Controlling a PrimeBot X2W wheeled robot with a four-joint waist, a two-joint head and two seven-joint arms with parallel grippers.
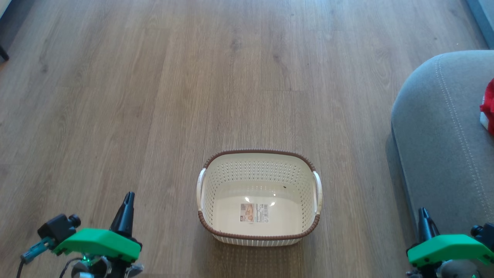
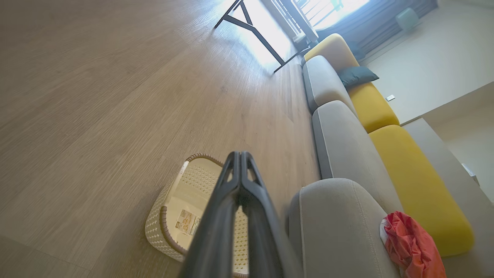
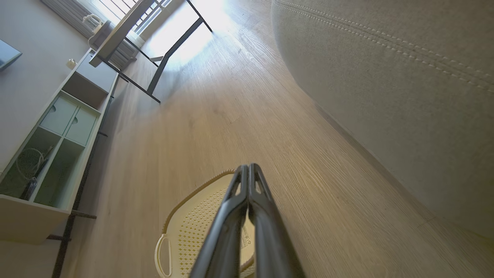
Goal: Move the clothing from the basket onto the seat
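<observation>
— What is in the basket (image 1: 258, 170)?

— It stands upright on the wooden floor (image 1: 154, 77) straight ahead of me, between my two arms. Inside I see its bare cream bottom with a label sticker (image 1: 254, 212) lying flat in the middle and a glint of light just above it. The perforated walls and the brown rim are plain to see all the way round.

— And the clothing (image 2: 411, 247)?

— It lies bunched on the seat (image 1: 436, 135), off to my right and well apart from the basket. From my head camera I catch a red and white edge of it at the right border. My left wrist camera shows a crumpled red heap with a bit of white on the grey cushion, next to the yellow cushion (image 2: 417, 185) behind it.

— What are you holding?

— Nothing. My left gripper (image 1: 128, 196) sits low on my left over the floor, its two dark fingers pressed together. My right gripper (image 1: 423, 211) is the same, fingers flat against each other, just beside the front of the seat.

— Any other containers?

— A shelf unit (image 3: 50, 154) stands along the wall in my right wrist camera. One open compartment holds something round and wiry, and I cannot tell what it is.
</observation>
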